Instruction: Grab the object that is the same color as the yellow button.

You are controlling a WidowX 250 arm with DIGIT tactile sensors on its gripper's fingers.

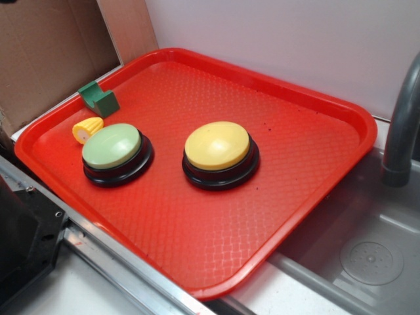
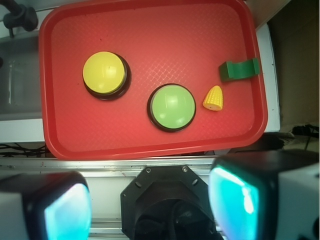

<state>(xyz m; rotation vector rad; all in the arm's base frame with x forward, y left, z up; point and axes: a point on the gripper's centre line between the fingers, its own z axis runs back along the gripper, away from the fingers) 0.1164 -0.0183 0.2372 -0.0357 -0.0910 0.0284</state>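
Observation:
A small yellow corn-cob piece (image 1: 86,129) (image 2: 213,98) lies on the red tray (image 1: 295,190) (image 2: 150,20) near its left edge, between a green block (image 1: 100,99) (image 2: 239,69) and a pale green domed button (image 1: 113,147) (image 2: 172,106). The yellow button (image 1: 217,147) (image 2: 103,73) on its black base stands mid-tray. In the wrist view my gripper (image 2: 150,207) hangs high above the tray's near edge, over the robot base, open, with nothing between its teal pads (image 2: 235,200). The exterior view leaves the gripper outside its frame.
A grey sink basin (image 1: 371,259) with a dark faucet (image 1: 399,128) lies right of the tray. A metal rail (image 1: 125,262) and the black robot base (image 2: 167,200) run along the tray's front. Cardboard (image 1: 46,52) stands at the back left.

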